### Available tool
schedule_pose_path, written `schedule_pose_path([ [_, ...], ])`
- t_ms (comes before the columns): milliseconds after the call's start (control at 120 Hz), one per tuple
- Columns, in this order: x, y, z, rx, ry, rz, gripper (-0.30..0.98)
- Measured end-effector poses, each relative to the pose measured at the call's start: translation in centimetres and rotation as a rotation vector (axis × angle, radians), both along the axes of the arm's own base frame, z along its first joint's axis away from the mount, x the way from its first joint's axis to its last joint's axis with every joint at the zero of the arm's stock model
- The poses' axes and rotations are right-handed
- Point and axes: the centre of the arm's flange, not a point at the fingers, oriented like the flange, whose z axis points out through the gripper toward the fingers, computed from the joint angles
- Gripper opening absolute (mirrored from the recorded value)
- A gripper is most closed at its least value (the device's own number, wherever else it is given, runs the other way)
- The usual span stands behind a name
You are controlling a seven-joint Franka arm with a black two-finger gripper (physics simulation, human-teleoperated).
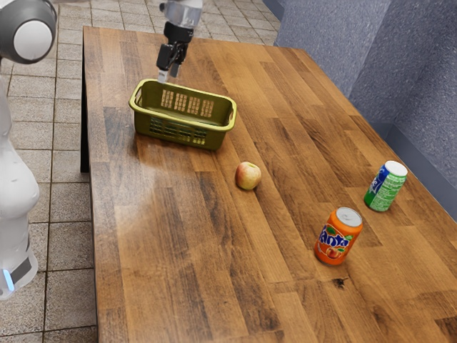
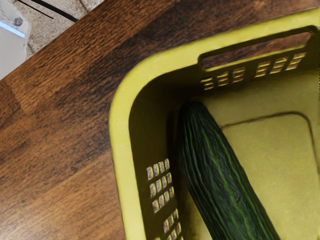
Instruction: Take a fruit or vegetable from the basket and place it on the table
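Gripper (image 1: 164, 73) aimed down, slightly tilted, by the basket (image 1: 182, 122)'s far rim in the exterior view. Can't tell if my claw's released or clenched. Cucumber (image 2: 215, 167) inside, one end near a corner

The robot's white arm (image 1: 13, 171) stood at the exterior view's left, with a small blue light (image 1: 8, 279) low on it. The black gripper (image 1: 163, 75) hung in the air at the far side and pointed down.

Red-and-yellow apple (image 1: 248, 176) well apart from and lower than the pincer (image 1: 168, 73), orange Fanta can (image 1: 338, 236) farther from it, green-and-blue can (image 1: 385, 186) likewise farther
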Motion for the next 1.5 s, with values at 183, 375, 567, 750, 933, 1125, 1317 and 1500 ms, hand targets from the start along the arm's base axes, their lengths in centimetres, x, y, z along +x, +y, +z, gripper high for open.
schedule_pose_path([
  [183,0.2,0.6,0.1,0.003,-0.040,0.076,0.69],
  [375,1.6,-1.6,-0.1,-0.002,-0.063,0.177,0.69],
  [567,2.4,-4.2,0.1,0.015,-0.065,0.265,0.69],
  [750,1.2,-4.1,-1.9,0.022,-0.050,0.387,0.69],
  [933,-0.4,-2.3,-2.0,0.036,-0.060,0.509,0.69],
  [1125,0.3,1.1,-2.7,0.064,-0.042,0.608,0.69],
  [1317,2.0,2.3,-4.5,0.075,-0.025,0.644,0.69],
  [1500,4.7,3.0,-6.4,0.086,-0.036,0.650,0.69],
])
